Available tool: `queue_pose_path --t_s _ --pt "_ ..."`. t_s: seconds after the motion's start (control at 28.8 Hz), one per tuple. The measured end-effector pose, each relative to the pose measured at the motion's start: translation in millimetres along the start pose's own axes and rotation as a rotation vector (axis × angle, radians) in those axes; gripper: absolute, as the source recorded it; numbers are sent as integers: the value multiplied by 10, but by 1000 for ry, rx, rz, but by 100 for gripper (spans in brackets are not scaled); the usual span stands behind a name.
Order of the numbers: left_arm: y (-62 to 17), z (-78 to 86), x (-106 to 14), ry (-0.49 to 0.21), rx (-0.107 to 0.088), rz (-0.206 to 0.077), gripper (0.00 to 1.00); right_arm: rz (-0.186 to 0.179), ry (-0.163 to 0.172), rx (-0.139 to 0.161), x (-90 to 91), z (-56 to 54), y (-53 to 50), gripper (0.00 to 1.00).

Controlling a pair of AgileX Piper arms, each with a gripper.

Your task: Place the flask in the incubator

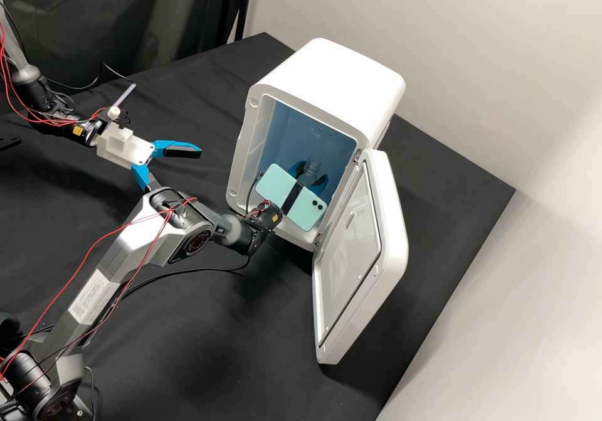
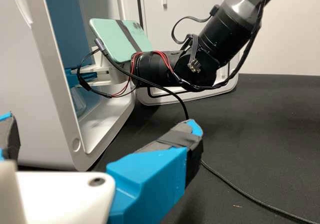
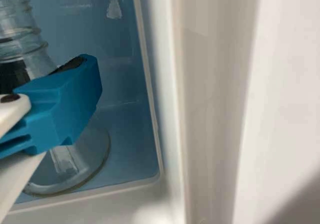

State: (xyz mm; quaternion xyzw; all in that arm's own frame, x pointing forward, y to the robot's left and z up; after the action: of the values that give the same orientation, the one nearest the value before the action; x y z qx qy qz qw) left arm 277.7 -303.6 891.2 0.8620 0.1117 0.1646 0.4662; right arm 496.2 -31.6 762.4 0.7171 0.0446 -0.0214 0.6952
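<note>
Black bench (image 1: 188,333), white wall (image 1: 501,63) | incubator (image 1: 338,82) at far edge, door open | my right gripper (image 1: 311,177) clamps flask (image 3: 20,28) inside | left gripper (image 1: 172,169) spread wide, empty

The counter (image 1: 188,333) is covered in black cloth. On it a white incubator (image 1: 338,88) is stood, its door (image 1: 357,258) swung open, and a black cable (image 2: 250,195) is trailed across.

A clear glass conical flask (image 3: 75,161) with a threaded neck stands upright on the pale blue floor inside a white, box-shaped incubator (image 1: 338,82). The incubator sits on the black tabletop (image 1: 188,346), its door (image 1: 357,251) swung wide open.
</note>
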Motion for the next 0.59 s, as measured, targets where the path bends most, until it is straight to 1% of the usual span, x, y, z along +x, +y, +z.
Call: queue_pose_path --t_s 0.21,0.35,0.52,0.59 --pt "0 0 0 0 0 0 100 7 -5 4 1 -2 -1 0" --pt "0 0 0 0 0 0 100 11 -2 3 13 -15 13 0" --pt "0 0 0 0 0 0 100 4 -12 1 39 -29 25 0" --pt "0 0 0 0 0 0 100 6 -22 8 54 -41 43 0"
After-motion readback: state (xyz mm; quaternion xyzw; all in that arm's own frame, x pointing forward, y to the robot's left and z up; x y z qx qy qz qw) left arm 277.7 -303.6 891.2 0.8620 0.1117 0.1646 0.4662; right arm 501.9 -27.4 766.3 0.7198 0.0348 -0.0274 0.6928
